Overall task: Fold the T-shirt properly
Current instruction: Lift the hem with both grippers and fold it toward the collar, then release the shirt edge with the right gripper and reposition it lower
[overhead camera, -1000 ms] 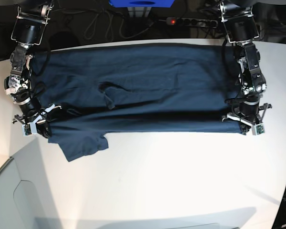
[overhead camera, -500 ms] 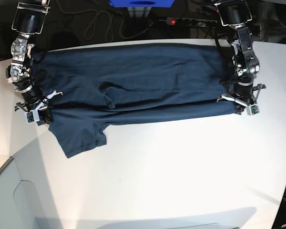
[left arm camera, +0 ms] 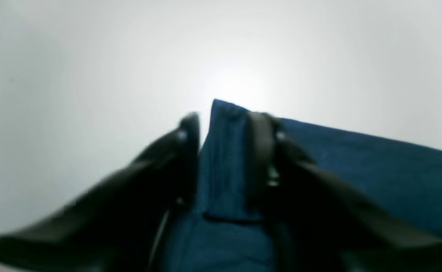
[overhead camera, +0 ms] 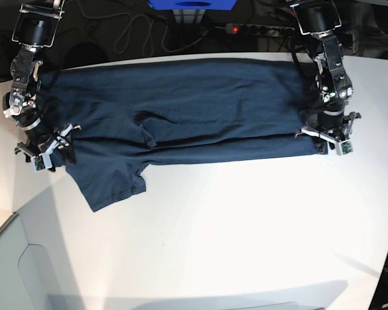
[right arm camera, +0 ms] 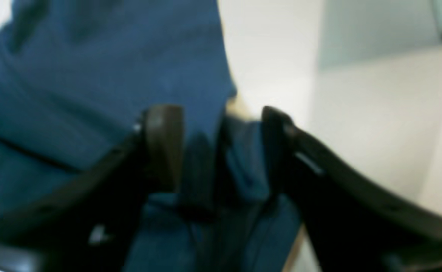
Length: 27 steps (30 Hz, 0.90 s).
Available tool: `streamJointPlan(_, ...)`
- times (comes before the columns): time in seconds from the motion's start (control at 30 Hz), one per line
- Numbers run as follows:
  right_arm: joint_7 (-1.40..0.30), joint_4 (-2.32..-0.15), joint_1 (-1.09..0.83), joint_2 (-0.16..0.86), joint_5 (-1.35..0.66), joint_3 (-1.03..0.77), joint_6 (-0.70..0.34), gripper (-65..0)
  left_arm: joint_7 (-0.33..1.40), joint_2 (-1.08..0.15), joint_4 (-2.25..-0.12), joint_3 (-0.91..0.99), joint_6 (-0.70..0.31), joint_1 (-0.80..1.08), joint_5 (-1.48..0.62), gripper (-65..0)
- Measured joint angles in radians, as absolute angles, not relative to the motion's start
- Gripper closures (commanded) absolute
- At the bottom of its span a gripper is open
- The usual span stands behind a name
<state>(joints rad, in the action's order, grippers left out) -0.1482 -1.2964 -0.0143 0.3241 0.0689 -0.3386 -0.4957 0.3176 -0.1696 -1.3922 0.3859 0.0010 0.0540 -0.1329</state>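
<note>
The dark navy T-shirt (overhead camera: 194, 110) lies spread wide across the back of the white table (overhead camera: 246, 226), its front edge folded back over itself. One sleeve (overhead camera: 110, 184) sticks out at the front left. My left gripper (overhead camera: 328, 145) stands at the fold's right end. In the left wrist view it (left arm camera: 224, 143) is open, a shirt corner (left arm camera: 224, 170) loose between the fingers. My right gripper (overhead camera: 46, 157) is at the fold's left end. It (right arm camera: 221, 147) is open too, with bunched blue cloth (right arm camera: 243, 162) between its parted fingers.
Behind the table run a power strip (overhead camera: 258, 29), loose cables (overhead camera: 136, 32) and a blue box (overhead camera: 193, 5). A pale grey panel (overhead camera: 26, 258) borders the table's front left corner. The rest of the white table lies in front of the shirt.
Both grippers carried the shirt's front edge toward the back, narrowing the fold. Their jaws, shut on the cloth before, now stand parted. The sleeve lies a little flatter.
</note>
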Motion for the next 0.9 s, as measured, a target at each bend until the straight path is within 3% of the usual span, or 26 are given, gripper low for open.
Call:
streamJointPlan(0.23,-0.151,-1.378,-0.014,0.323,0.07,-0.338,-0.496,-39.3,0.311,-0.17,-1.468,0.387,0.003,0.053,-0.134,-22.9)
streamJointPlan(0.9,-0.151,-1.391,-0.015,0.307,0.067,-0.334,-0.496,-39.3,0.31,-0.179,-1.346,0.389,0.007,-0.025,-0.126,-23.1)
